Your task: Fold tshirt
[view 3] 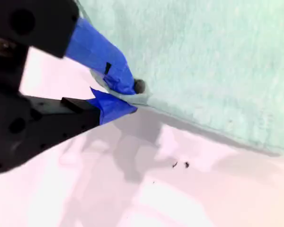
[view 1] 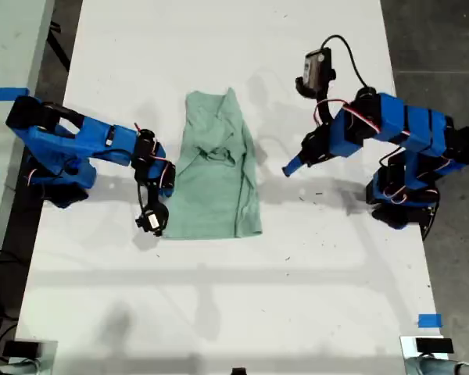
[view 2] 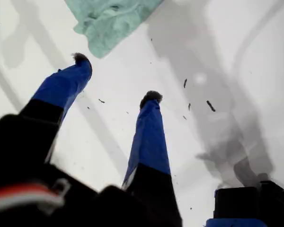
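Exterior view | your tshirt (view 1: 217,176) lay partly folded, more folds left | second gripper (view 3: 128,97) pinched its edge | first gripper (view 2: 116,78) spread, beside the tshirt

long white table (view 1: 219,312) on grey floor (view 1: 438,47), blue tape (view 1: 428,320)

tshirt (view 3: 213,61) at second wrist view's top

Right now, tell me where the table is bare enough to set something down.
Bare: the table below the tshirt in the exterior view, and above its collar. Crowded: the tshirt's sides, my second gripper at its edge, my first gripper opposite.
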Tool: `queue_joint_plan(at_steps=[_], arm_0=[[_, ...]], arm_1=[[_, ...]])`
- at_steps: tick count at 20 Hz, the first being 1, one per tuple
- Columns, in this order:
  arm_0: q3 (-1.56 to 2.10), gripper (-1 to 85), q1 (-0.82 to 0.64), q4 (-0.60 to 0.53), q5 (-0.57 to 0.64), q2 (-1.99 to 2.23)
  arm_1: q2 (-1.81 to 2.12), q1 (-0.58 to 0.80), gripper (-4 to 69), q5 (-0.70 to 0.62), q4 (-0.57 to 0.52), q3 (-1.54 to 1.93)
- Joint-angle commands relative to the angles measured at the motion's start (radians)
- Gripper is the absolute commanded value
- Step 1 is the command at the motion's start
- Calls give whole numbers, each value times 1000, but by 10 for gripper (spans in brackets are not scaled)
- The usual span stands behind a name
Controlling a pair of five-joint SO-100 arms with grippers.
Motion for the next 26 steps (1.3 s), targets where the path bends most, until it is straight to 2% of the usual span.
queue_joint_plan(at_steps=[1, 2, 4, 7, 10, 12, 17, 18, 19, 22, 24, 26], arm_0=[[-6, 1, -21, 101, -12, 158], [-12, 1, -21, 137, -17, 189], [-55, 1, -20, 135, -8, 183], [-318, 1, -12, 137, 55, -46], [-775, 1, -5, 285, 120, -388], [-986, 1, 6, 345, 138, -538], [-1101, 15, -26, 342, 172, -683], [-1104, 153, -37, 334, 187, -693], [-1106, 250, -44, 337, 196, -701], [-1109, 341, -72, 442, 201, -664], [-1068, 342, -84, 525, 204, -543], [-969, 308, -67, 525, 198, -341]], arm_1=[[64, -11, 252, 6, -35, 2], [66, -11, 252, 6, -35, 5], [67, -11, 252, 5, -38, 9], [67, -12, 251, 5, -40, 11], [69, -17, 250, 14, -40, 11], [71, -26, 250, 23, -38, 11], [84, -31, 250, 37, -44, 34], [84, -34, 250, 38, -46, 35], [86, -35, 250, 40, -46, 37], [87, -41, 250, 43, -46, 40], [87, -43, 261, 43, -37, 37], [84, -55, 287, 48, -29, 28]])
